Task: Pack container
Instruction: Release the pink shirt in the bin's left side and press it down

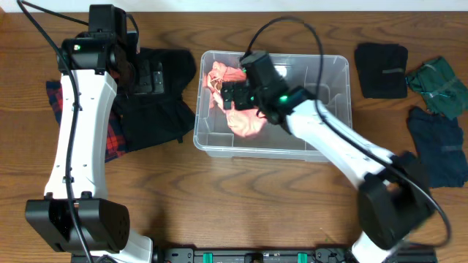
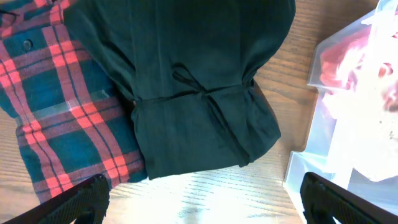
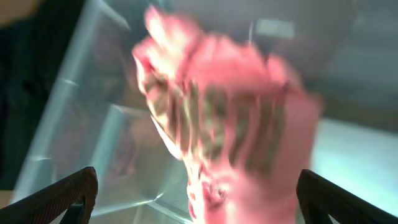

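The clear plastic container (image 1: 330, 73) stands at the table's middle. A pink garment (image 1: 245, 123) lies bunched in its left half. My right gripper (image 1: 235, 95) hangs over that garment inside the container. In the right wrist view its fingers (image 3: 199, 202) are spread wide, with the blurred pink garment (image 3: 230, 112) between and below them and the container wall (image 3: 93, 124) to the left. My left gripper (image 1: 146, 77) is open over a black garment (image 1: 157, 117) left of the container. In the left wrist view its fingers (image 2: 202, 202) are wide apart above bare wood, below the black garment (image 2: 199, 93).
A red and teal plaid shirt (image 1: 113, 139) lies partly under the black garment, also in the left wrist view (image 2: 56, 93). At the right lie a black cloth (image 1: 382, 69), a green cloth (image 1: 439, 84) and a dark blue cloth (image 1: 439, 142).
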You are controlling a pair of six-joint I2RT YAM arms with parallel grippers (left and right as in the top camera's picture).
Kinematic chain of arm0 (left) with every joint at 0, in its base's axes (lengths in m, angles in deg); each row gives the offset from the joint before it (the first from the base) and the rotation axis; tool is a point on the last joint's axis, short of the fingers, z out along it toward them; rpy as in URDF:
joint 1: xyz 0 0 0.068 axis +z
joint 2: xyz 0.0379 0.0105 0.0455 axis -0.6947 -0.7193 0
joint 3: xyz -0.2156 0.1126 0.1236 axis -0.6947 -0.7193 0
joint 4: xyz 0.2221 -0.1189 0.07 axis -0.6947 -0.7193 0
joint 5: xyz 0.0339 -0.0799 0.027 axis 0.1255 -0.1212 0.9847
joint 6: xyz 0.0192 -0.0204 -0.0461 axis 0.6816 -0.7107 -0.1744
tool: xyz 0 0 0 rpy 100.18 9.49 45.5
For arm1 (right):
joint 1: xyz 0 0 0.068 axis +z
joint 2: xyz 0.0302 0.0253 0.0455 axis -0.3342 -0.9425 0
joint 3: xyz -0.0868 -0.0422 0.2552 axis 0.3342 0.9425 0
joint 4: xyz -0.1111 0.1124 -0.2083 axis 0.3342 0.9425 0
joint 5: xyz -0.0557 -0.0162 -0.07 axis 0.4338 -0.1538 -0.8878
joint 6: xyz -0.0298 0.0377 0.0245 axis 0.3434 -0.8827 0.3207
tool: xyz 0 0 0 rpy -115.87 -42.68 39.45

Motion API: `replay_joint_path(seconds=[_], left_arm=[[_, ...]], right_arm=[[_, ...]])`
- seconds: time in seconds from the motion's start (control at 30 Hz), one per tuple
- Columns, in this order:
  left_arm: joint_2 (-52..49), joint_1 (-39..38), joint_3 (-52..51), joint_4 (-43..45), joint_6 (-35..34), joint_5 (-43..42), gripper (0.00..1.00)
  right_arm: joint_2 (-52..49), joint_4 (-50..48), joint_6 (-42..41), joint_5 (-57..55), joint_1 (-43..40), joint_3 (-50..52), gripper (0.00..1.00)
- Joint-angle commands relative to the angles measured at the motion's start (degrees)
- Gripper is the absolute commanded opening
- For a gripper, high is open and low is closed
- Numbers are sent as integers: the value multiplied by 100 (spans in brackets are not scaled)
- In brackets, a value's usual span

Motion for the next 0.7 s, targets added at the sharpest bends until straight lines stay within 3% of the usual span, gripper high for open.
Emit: replay_joint_path(seconds=[0.0, 0.1, 0.13, 0.17, 0.2, 0.27, 0.3, 0.67], left_arm=[[-24, 9, 109, -15, -72, 66, 98], [-24, 9, 109, -15, -70, 66, 98], [-24, 9, 109, -15, -72, 66, 98], [-24, 9, 109, -15, -72, 66, 98], [-24, 9, 109, -15, -70, 66, 98], [-24, 9, 109, -15, -70, 66, 98], [-24, 9, 109, -15, -70, 63, 98], [-24, 9, 109, -15, -72, 66, 98]], right_arm=[[564, 120, 680, -39, -107, -111, 99], [667, 267, 837, -192, -111, -111, 99], [667, 332, 852, -295, -111, -111, 96], [664, 396, 852, -372, -111, -111, 86], [651, 472, 852, -444, -111, -109, 71], [614, 651, 850, -638, -111, -109, 13], [599, 743, 850, -763, -111, -109, 1], [-79, 1436, 824, -1373, -111, -101, 1]])
